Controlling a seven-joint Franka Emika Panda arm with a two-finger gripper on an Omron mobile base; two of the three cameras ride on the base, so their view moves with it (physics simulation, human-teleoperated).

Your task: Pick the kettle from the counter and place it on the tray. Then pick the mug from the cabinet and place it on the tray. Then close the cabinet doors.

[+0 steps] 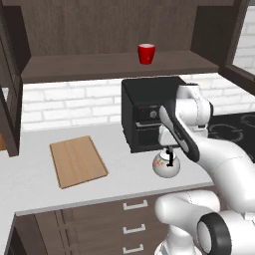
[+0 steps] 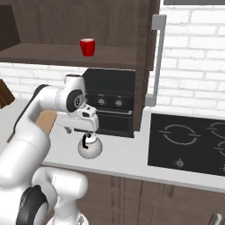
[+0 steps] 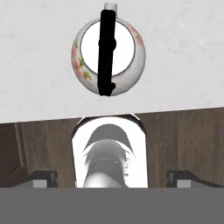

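Left base view puts the kettle [image 1: 165, 163] right of centre on the desk [image 1: 30, 179], just in front of a black oven-like box [image 1: 144, 117]. The end effector [image 1: 168, 149] hangs higher than the kettle and short of it, not yet at its thin black handle. The tray [image 1: 77, 160] lies flat on the desk at the left of the frame, well apart from the kettle and bare. The mug [image 1: 146, 53] stands upright on the cabinet [image 1: 74, 67] shelf near the top centre.

From the hand view, the kettle [image 3: 108, 52] sits in the upper middle of the frame, its handle running as a black bar across the white lid. The two fingertips [image 3: 43, 178] stand at the lower left and lower right corners, spread wide with nothing between them.

In the right base view, a black hob [image 2: 189, 143] is set into the desk at the right.
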